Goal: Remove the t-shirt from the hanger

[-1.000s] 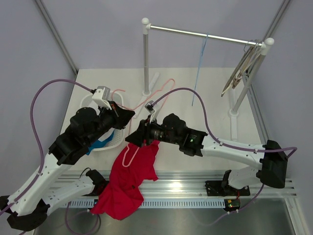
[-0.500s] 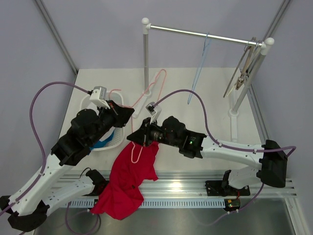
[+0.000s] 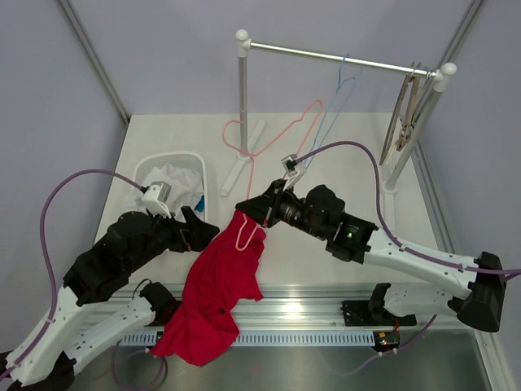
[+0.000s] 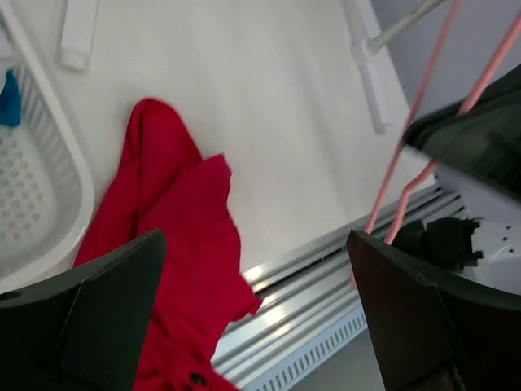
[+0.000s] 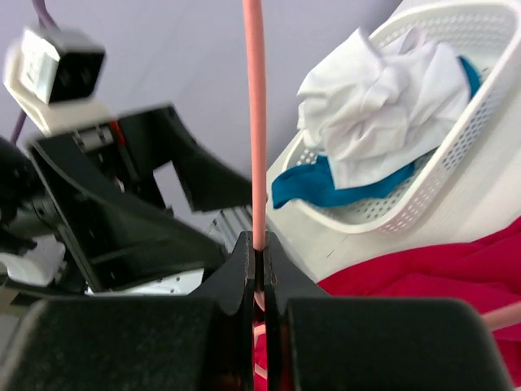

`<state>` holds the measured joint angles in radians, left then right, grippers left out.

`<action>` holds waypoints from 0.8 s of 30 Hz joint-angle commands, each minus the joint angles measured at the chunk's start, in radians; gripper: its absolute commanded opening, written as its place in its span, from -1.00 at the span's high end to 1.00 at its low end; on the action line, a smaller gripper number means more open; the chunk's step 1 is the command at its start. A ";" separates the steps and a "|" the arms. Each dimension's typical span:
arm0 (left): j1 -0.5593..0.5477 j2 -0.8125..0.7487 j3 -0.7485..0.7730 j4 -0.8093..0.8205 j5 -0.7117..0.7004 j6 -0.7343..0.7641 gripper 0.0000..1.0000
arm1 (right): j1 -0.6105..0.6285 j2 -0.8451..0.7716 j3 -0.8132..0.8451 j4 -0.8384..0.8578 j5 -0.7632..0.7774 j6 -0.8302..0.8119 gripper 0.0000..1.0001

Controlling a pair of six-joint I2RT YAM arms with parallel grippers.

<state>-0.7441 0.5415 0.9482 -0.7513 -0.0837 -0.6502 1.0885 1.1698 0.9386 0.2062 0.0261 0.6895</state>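
There is one red cotton t-shirt (image 3: 213, 287), lying crumpled with its upper end on the pale worktop (image 3: 358, 155) and its lower part spilling over the near edge onto the metal rail there. One pink wire hanger (image 3: 273, 130) is held tilted in the air, clear of the t-shirt; its lower loop hangs well above the red fabric. One white perforated plastic basket (image 3: 198, 167) sits at the left, holding one bunched white garment (image 5: 366, 102) and one blue garment (image 5: 321, 183). One silver clothes rail on two white posts (image 3: 326, 55) carries one thin blue hanger (image 3: 345, 72) and a bunch of hangers at its right end (image 3: 404, 114), too close together to count. Of the two arms, the right one reaches from the lower right across to the left, and the right claw (image 3: 259, 208) is clamped tight on the pink wire high above the t-shirt. The left arm sits folded low beside the basket, and the left claw (image 3: 199, 230) points at the t-shirt's upper edge with its fingers spread wide, holding nothing.
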 commanded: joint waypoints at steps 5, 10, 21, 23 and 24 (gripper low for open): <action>-0.003 0.040 -0.049 -0.313 0.171 -0.040 -0.98 | -0.047 -0.088 0.045 -0.062 0.066 -0.042 1.00; -0.020 0.182 -0.199 -0.280 0.272 -0.071 -0.98 | -0.049 -0.131 0.040 -0.087 0.041 -0.053 1.00; -0.340 0.393 -0.313 -0.122 -0.126 -0.364 -0.98 | -0.047 -0.197 -0.006 -0.047 -0.023 -0.090 1.00; -0.340 0.441 -0.348 -0.079 -0.159 -0.385 -0.98 | -0.047 -0.214 -0.024 -0.047 -0.023 -0.093 1.00; -0.342 0.465 -0.389 -0.045 -0.139 -0.384 -0.98 | -0.047 -0.231 -0.029 -0.048 -0.022 -0.096 1.00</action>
<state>-1.0771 0.9546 0.6243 -0.8932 -0.1181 -0.9512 1.0451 0.9886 0.9222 0.1207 0.0166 0.6243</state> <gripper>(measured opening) 0.988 0.035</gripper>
